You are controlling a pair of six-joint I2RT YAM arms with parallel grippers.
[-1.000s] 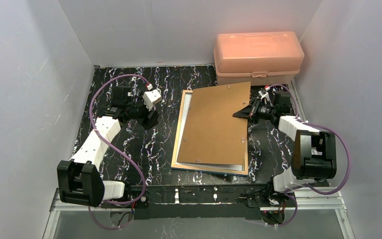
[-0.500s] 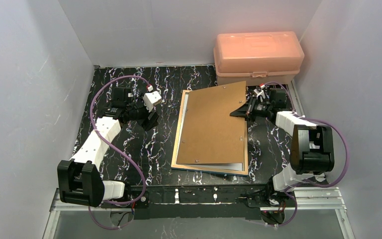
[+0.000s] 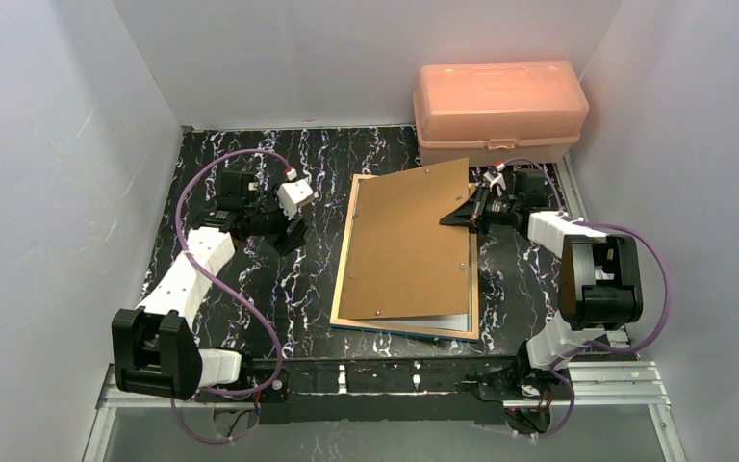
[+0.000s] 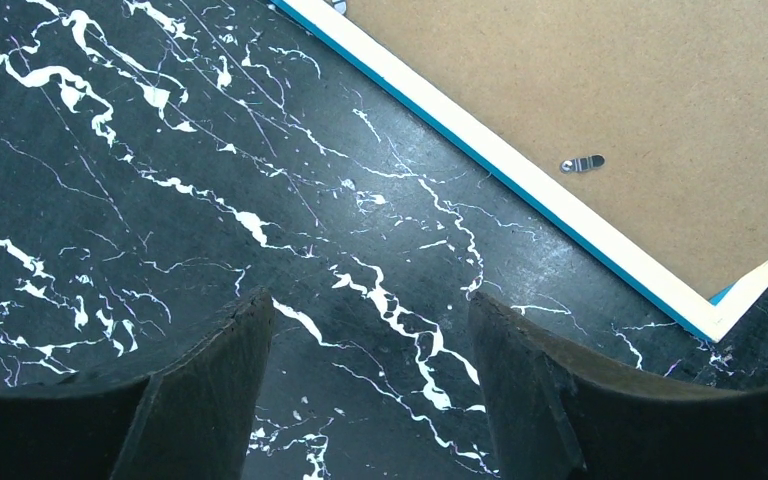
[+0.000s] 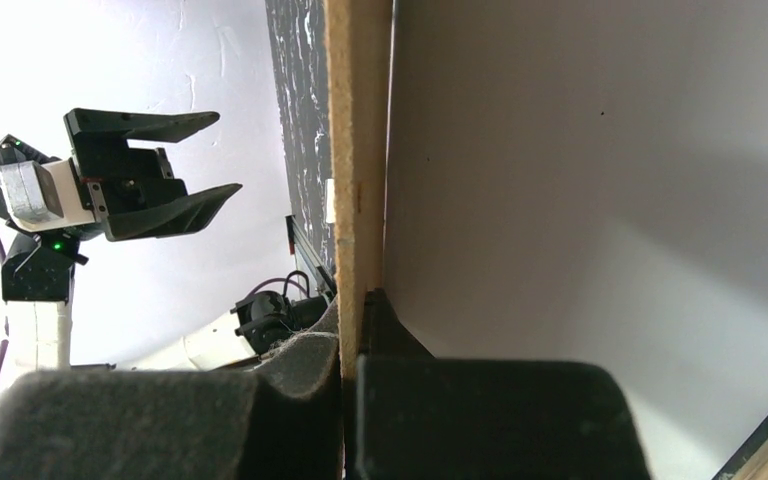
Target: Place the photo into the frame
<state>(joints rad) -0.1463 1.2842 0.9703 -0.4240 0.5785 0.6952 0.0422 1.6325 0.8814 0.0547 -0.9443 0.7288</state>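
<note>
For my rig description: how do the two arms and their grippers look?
The left arm and the right arm have white links and bulky black joint housings. A purple cable loops along each. The left gripper and the right gripper are black, each with two tapered fingers.

The board [image 3: 409, 241] is matt brown fibreboard with a shiny metal clip [image 4: 582, 163]. Around the board, the frame [image 4: 520, 172] shows smooth pale wood; under the board, the table [image 3: 298, 279] is glossy black marble-look.
</note>
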